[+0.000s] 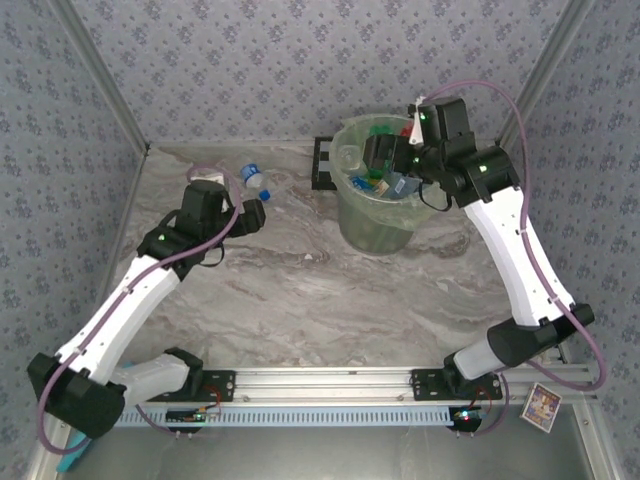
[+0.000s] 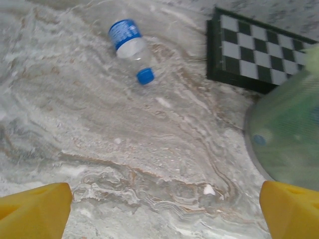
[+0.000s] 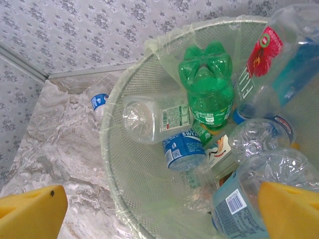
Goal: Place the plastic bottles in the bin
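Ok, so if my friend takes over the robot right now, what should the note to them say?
Left gripper: open, empty, hovering over the table, near the blue-capped bottle.
Right gripper: open, empty, hanging above the bin.
Done: many bottles lie in the bin, among them a green bottle.
Left: the blue-capped bottle lies on its side on the table, left of the bin. The left arm looks best placed to grab it and drop it in.
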